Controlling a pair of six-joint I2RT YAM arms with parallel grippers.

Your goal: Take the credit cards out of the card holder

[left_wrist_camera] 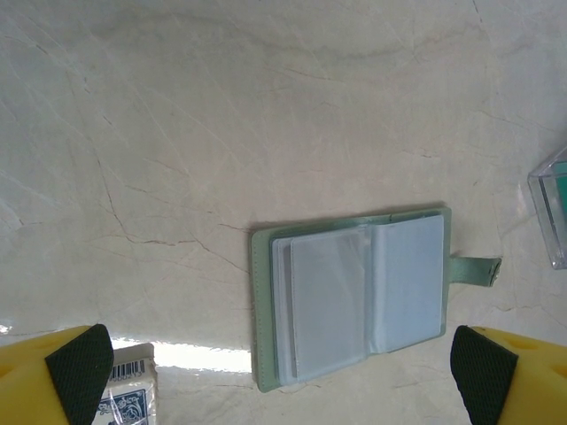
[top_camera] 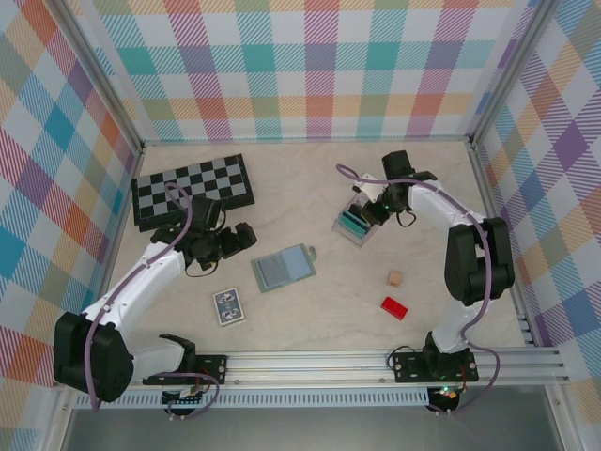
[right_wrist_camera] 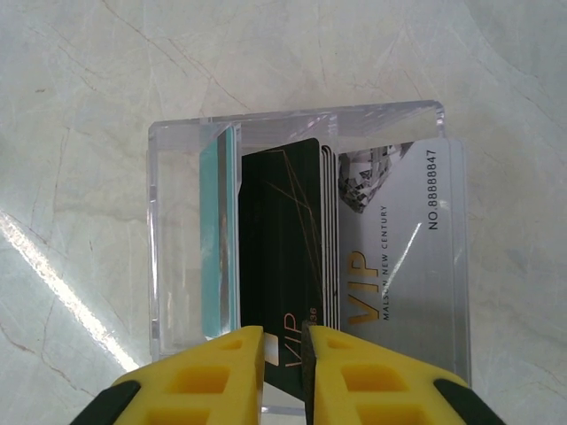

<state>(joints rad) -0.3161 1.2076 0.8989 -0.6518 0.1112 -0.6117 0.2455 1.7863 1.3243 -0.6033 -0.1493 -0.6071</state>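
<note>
credit cards in clear tray, below empty, barely-parted right gripper point(right_wrist_camera: 283, 350); left gripper point(left_wrist_camera: 282, 376) spread

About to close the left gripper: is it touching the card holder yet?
Apart. The left wrist view shows the open card holder flat on the table, with bare marble between it and both fingertips of the wide-open left gripper.

The dark card's point(right_wrist_camera: 279, 257) near end is hidden behind the right gripper point(right_wrist_camera: 283, 341), while the left wrist view's edges cut off the playing-card pack point(left_wrist_camera: 131, 394) and the clear tray point(left_wrist_camera: 554, 212).
</note>
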